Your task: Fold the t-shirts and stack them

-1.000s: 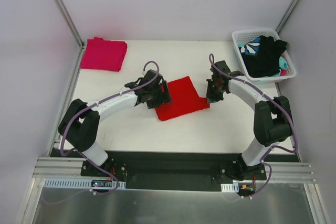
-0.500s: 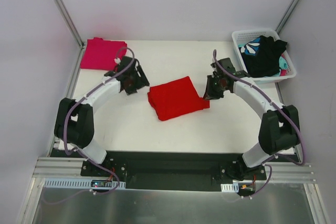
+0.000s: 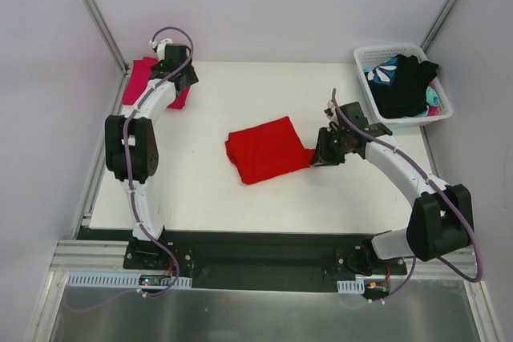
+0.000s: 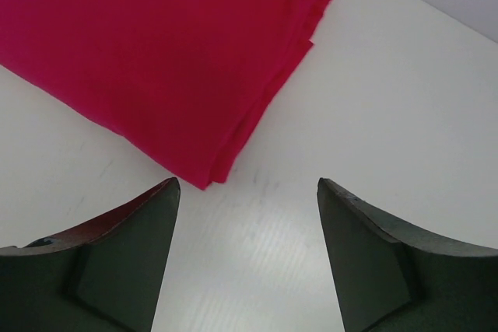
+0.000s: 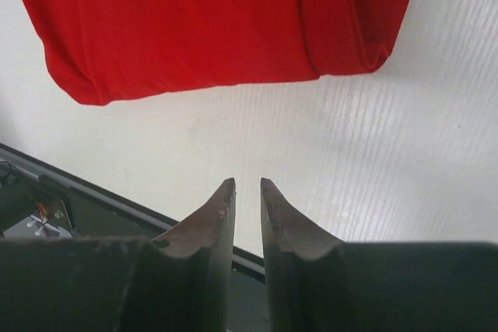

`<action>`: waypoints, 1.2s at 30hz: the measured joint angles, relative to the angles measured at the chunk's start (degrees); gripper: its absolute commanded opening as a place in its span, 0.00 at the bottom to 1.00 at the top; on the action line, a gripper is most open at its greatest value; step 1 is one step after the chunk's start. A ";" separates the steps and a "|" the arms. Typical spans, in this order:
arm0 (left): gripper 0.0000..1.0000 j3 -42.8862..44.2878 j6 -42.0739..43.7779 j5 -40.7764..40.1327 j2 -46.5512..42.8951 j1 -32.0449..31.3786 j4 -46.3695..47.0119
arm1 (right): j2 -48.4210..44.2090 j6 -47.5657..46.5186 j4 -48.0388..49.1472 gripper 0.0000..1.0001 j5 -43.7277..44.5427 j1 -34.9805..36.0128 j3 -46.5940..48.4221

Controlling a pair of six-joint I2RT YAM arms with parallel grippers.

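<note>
Red t-shirt [image 5: 194,29], folded, lies just ahead of the right claw [image 5: 247,184], its jaws a slit apart, seemingly empty. Magenta t-shirt [image 4: 156,44] lies ahead-left of the left claw [image 4: 245,184], jaws spread wide.

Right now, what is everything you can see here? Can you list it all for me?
Folded bright red cloth t-shirt: one, red, middle of the table.
Folded magenta-pink cloth t-shirt: one, pink, far left corner.
White plastic basket: one, white, far right corner.
Black cloth garment: one, black, heaped in the basket.
Teal-and-white patterned cloth garment: one, teal and white, in the basket beside the black one.
White table: one, white, under everything.
Left end effector: one, black, wide open, by the pink t-shirt's corner, holding nothing.
Right end effector: one, black, fingers slightly apart, by the red t-shirt's right edge, holding nothing.
</note>
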 measured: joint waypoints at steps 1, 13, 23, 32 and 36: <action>0.71 0.76 -0.02 0.42 1.86 1.29 0.37 | -0.50 0.00 -0.15 0.23 -0.35 0.00 -0.63; 0.74 13.05 -0.70 10.56 15.91 12.39 3.17 | -2.29 -0.81 -0.31 0.22 -3.04 0.09 -1.60; 0.73 19.10 -15.30 28.52 22.82 17.27 5.95 | -1.05 -1.60 -0.55 0.22 -4.24 0.09 -1.60; 0.72 18.34 -20.98 34.34 26.29 20.57 7.02 | -1.05 -2.34 -1.42 0.21 -4.66 0.09 -1.57; 0.70 15.72 -21.22 34.12 25.57 20.22 7.96 | -1.05 -2.32 -2.10 0.21 -5.42 0.09 -1.29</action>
